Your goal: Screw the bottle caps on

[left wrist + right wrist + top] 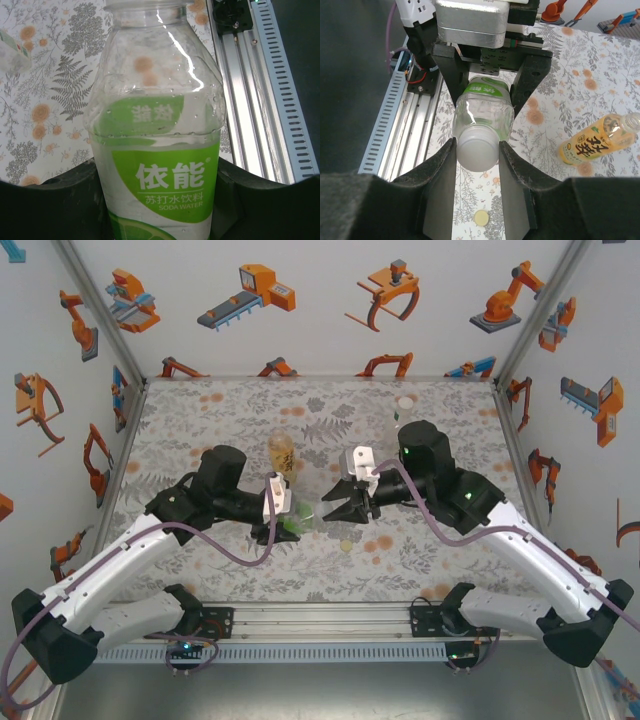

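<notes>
White cap [476, 148] sits clenched in the right pincer [477, 155], at centre frame; left pincer [484, 97] clamps the green-labelled bottle [160, 125]. Twist squarely, keeping axes aligned, to avoid cross-threading.

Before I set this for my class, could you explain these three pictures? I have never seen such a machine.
These are two robot arms bolted to a table's near edge. One picture looks down from above and behind them; the other two come from a camera on each wrist. The left end effector grips a green-labelled bottle. The right end effector is closed on the white cap at that bottle's mouth. On the flowered mat stands an uncapped amber bottle, and a loose yellow cap lies nearer the arms.
</notes>
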{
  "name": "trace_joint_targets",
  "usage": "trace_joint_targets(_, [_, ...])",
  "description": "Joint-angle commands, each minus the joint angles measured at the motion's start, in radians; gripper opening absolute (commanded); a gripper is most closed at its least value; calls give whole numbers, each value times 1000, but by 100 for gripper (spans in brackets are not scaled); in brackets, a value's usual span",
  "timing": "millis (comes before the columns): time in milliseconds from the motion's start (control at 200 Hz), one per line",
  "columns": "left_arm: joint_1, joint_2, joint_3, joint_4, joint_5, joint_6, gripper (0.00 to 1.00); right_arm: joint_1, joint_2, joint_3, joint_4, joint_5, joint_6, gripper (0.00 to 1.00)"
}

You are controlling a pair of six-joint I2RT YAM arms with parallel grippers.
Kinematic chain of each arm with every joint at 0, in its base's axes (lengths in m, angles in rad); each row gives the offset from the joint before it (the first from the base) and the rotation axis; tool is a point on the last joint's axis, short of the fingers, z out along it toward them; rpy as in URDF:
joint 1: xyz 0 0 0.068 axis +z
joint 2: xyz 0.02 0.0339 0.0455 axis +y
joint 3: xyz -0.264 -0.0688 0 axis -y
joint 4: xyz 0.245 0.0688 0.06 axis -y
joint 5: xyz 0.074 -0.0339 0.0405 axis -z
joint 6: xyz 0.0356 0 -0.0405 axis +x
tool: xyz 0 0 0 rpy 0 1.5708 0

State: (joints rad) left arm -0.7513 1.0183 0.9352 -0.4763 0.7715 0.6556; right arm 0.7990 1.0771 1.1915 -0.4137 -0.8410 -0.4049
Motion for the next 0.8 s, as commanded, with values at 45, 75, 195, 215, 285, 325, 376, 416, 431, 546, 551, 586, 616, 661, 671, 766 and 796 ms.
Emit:
trace_joint_targets(45, [-1, -13, 32, -1, 19, 18, 0, 0, -21, -15, 11, 6, -12, 9])
trace_joint_targets(75, [-1, -13, 32, 0, 15, 18, 0, 0, -23, -17, 15, 18, -2, 6])
trace_joint_targets(195, [-2, -20, 28, 12, -7, 13, 0, 0, -29, -29, 64, 85, 97, 0])
trace_joint_targets(215, [-1, -21, 27, 15, -12, 11, 0, 0, -29, -34, 80, 98, 126, 0])
trace_joint_targets(285, [-1, -28, 22, 26, -32, 6, 0, 0, -33, -53, 136, 163, 237, 0])
trace_joint_targets(325, [-1, -33, 18, 33, -45, 3, 0, 0, -34, -63, 164, 196, 304, 0])
trace_joint_targets(376, [-2, -39, 12, 45, -62, -3, 0, 0, -35, -76, 191, 237, 381, 0])
trace_joint_targets(416, [0, -45, 6, 57, -77, -7, 0, 0, -35, -87, 215, 274, 443, 0])
trace_joint_targets(431, [-1, -47, 4, 62, -84, -9, 0, 0, -37, -92, 222, 286, 469, 0])
trace_joint_targets(546, [-1, -60, -5, 86, -146, -23, 0, 1, -45, -130, 273, 409, 650, 0])
trace_joint_targets(551, [-2, -60, -5, 87, -149, -24, 0, 1, -45, -132, 275, 413, 660, 0])
trace_joint_targets(586, [-2, -63, -8, 95, -170, -29, 0, 2, -45, -138, 280, 459, 727, 0])
trace_joint_targets(616, [-1, -65, -11, 100, -188, -33, 0, 1, -42, -139, 279, 499, 792, 0])
trace_joint_targets(661, [0, -67, -13, 106, -213, -36, 0, 2, -36, -139, 278, 538, 879, 0])
trace_joint_targets(671, [-1, -67, -13, 107, -217, -37, 0, 3, -35, -138, 277, 542, 899, 0])
trace_joint_targets(766, [0, -68, -12, 110, -253, -39, 0, 5, -19, -135, 262, 601, 1087, 0])
trace_joint_targets(796, [-1, -68, -13, 111, -260, -40, 0, 5, -13, -130, 249, 615, 1138, 0])
